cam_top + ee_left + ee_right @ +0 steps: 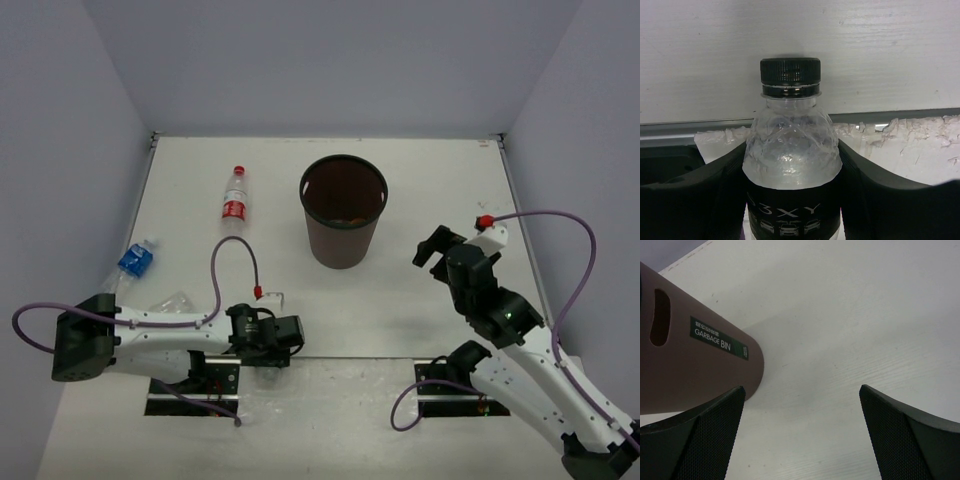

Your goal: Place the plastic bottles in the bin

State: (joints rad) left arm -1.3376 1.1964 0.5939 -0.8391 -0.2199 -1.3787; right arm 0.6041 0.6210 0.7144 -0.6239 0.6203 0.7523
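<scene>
The dark brown bin (343, 240) stands upright mid-table, and its side with a "GARBAGE BIN" label shows in the right wrist view (685, 365). Something orange lies at its bottom (347, 216). My left gripper (287, 338) is low at the near edge. In the left wrist view (791, 146) it is shut on a clear bottle with a black cap and dark label (790, 150). A red-capped bottle (234, 196) lies at the far left. A blue-labelled bottle (135, 260) lies at the left edge. My right gripper (433, 247), also in its wrist view (801, 389), is open and empty, to the right of the bin.
A clear crumpled plastic thing (176, 300) lies beside the left arm. Grey walls enclose the table on three sides. The table's near edge with a metal rail (910, 116) lies just ahead of the left gripper.
</scene>
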